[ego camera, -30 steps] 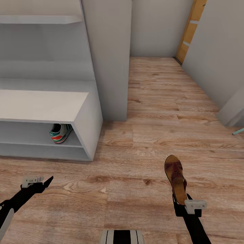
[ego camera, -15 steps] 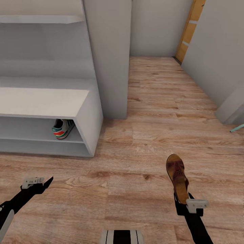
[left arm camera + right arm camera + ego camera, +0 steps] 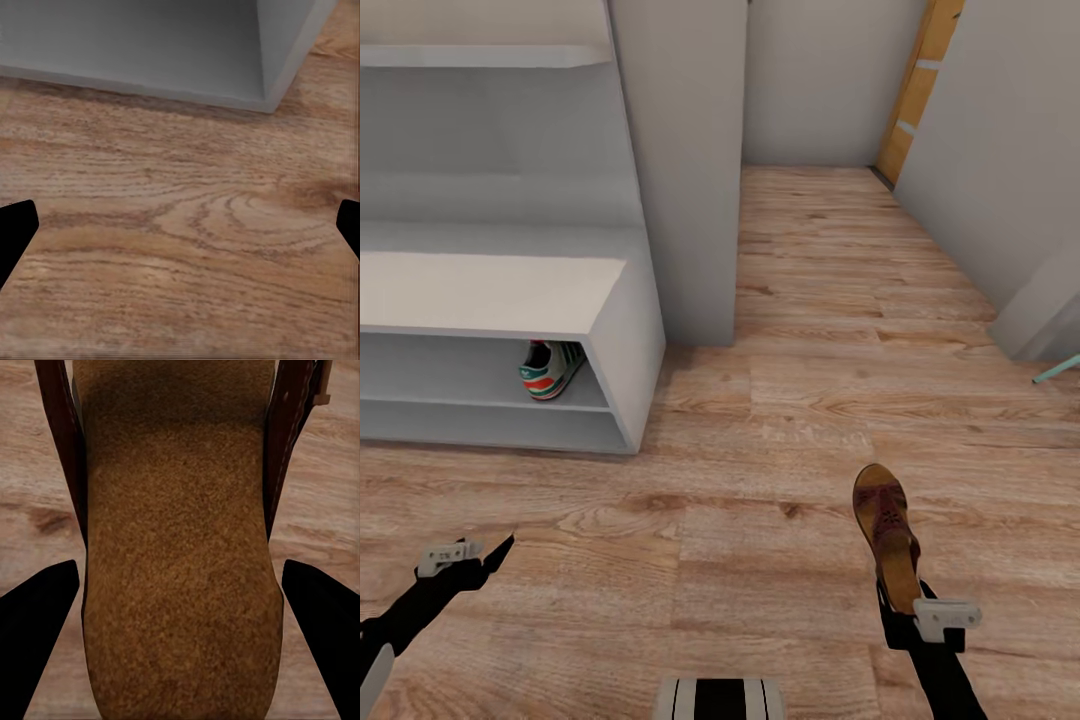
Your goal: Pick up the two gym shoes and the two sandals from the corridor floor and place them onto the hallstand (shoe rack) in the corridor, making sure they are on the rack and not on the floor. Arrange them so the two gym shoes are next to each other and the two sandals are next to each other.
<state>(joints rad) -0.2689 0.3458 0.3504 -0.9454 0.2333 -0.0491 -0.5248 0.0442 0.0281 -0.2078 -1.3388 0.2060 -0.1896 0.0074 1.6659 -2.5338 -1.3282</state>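
Sandal (image 3: 888, 545) rides heel-first in your right gripper (image 3: 908, 608), tan footbed filling its wrist view, while your left gripper (image 3: 180, 225) hangs wide-jawed over corridor floor (image 3: 760, 480) by the hallstand (image 3: 610, 340) corner.

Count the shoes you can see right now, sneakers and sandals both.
2. One gym shoe sits on the hallstand's shelf under the bench top; one sandal is in the right gripper. Others may be hidden.

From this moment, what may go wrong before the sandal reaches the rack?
1. The right gripper holds the sandal only at its heel end, with the rest sticking out forward; it might tilt or slip while moving.
2. A gym shoe already sits at the hallstand's shelf end, so the sandal may bump it.
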